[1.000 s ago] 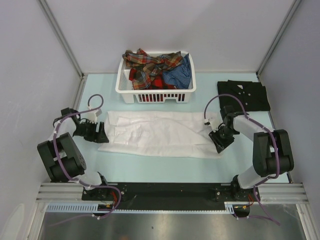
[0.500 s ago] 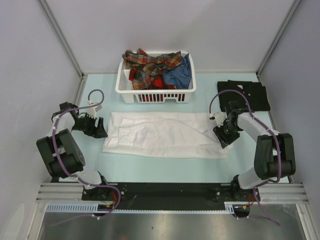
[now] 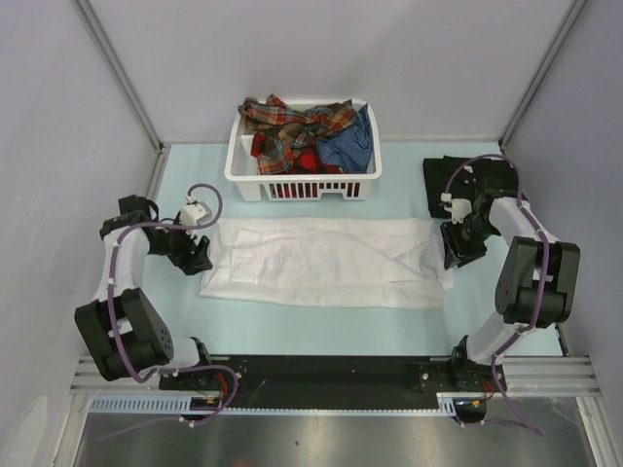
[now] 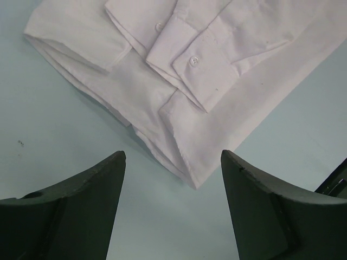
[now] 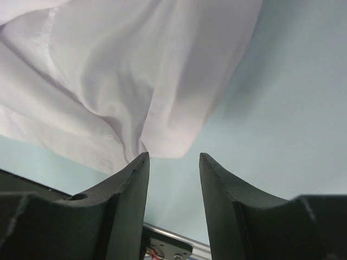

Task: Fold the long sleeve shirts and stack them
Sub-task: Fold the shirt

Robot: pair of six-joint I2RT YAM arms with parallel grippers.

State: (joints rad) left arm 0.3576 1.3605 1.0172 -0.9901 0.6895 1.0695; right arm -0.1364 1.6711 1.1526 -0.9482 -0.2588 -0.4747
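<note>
A white long sleeve shirt (image 3: 321,261) lies flattened across the middle of the table, its buttoned cuffs (image 4: 191,62) showing in the left wrist view. My left gripper (image 3: 200,256) sits at the shirt's left edge. It is open (image 4: 173,157), with the shirt's corner (image 4: 190,176) just ahead of the jaws and not pinched. My right gripper (image 3: 454,251) is at the shirt's right edge, open (image 5: 173,155) with nothing between its fingers, and the white cloth (image 5: 135,81) lies just in front. A folded black shirt (image 3: 487,185) rests at the back right.
A white slatted basket (image 3: 302,185) stands at the back centre holding plaid shirts (image 3: 292,122) and a blue shirt (image 3: 350,146). Walls close in on the left, the right and the back. The arm bases and a rail (image 3: 331,370) run along the near edge.
My right gripper has moved right and toward the back along the shirt's right edge, and that end of the shirt now reaches further right. The left arm has shifted slightly at the left edge.
</note>
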